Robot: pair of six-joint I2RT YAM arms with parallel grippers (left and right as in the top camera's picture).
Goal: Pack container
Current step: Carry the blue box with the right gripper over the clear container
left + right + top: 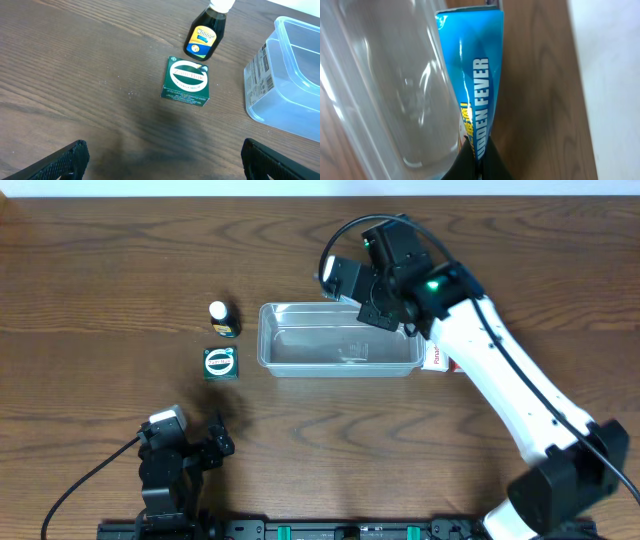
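Your right fingers (497, 172) pinch the blue box (472, 75) beside the rim of the container (380, 90): lift clear, ease toward eight o'clock, then lower. Left fingers (60, 160) sit spread.

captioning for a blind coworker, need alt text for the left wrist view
A small green square box with a white ring logo lies flat on the brown wooden table. Beyond it is a dark bottle with yellow label and white cap; a clear plastic tub sits at right. Black fingertips of the open left gripper show in the bottom corners.
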